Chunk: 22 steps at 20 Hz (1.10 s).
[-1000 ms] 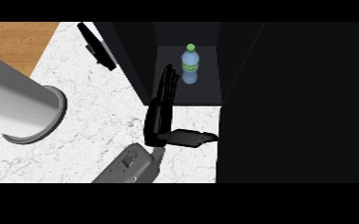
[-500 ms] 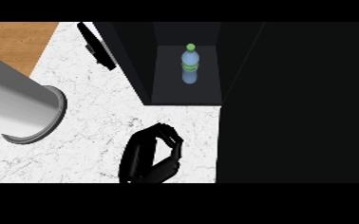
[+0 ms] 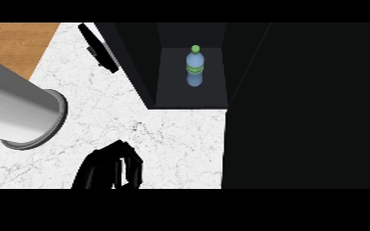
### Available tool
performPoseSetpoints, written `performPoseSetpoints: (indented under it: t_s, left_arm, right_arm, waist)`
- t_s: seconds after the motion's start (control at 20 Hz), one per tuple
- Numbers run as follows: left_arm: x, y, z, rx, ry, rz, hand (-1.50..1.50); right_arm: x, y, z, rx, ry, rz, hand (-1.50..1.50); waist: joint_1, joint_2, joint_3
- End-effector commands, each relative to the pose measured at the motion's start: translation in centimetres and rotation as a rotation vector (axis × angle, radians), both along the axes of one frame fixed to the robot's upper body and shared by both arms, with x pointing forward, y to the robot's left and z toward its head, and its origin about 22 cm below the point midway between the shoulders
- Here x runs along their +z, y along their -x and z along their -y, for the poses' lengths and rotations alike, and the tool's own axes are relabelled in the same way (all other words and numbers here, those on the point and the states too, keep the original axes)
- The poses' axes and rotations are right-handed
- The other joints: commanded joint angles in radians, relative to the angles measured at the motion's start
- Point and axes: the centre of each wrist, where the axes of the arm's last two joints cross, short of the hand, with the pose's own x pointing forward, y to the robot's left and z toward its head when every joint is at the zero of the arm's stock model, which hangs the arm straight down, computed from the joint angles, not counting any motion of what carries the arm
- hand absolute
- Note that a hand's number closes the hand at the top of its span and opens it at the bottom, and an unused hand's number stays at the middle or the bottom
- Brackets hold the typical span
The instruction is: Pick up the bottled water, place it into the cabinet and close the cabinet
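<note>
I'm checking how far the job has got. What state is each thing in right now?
Bottled water: upright, inside the cabinet, nothing touching it.
Cabinet: open, its door swung out to the right.
Hand: low over the counter in front of the cabinet, fingers curled, holding nothing; which hand cannot be told.
Grey cylinder: at the left edge, apart from the rest.

My single view looks from head height steeply down onto the white marbled surface (image 3: pixel 173 137). I see far enough to take in the open dark cabinet (image 3: pixel 192 100) at upper centre, a grey metal cylinder (image 3: pixel 25 117) cut by the left edge, and one black hand (image 3: pixel 108 169) entering from the lower edge. No second view overlaps it.
</note>
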Motion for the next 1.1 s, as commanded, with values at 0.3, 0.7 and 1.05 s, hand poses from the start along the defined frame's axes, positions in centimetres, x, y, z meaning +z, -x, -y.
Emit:
performPoseSetpoints:
  t_s: [0.3, 0.7, 1.05]
  left_arm:
    - [3.6, 0.9, -6.8, 0.039, 0.032, 0.038, -1.50]
    - [5.5, 2.1, -11.0, 0.092, -0.003, 0.060, -1.50]
    - [6.1, 2.8, -13.1, 0.090, 0.002, 0.038, -1.50]
  right_arm:
    - [5.2, 0.7, -4.5, 0.156, 0.148, 0.204, 1.50]
    - [5.3, 0.2, -6.0, 0.295, 0.138, 0.187, 1.50]
    - [5.6, -1.0, -7.3, 0.406, 0.153, 0.195, 1.50]
  waist:
    - [0.002, -0.006, -0.004]
    - [0.022, -0.015, -0.007]
    - [0.033, -0.016, -0.015]
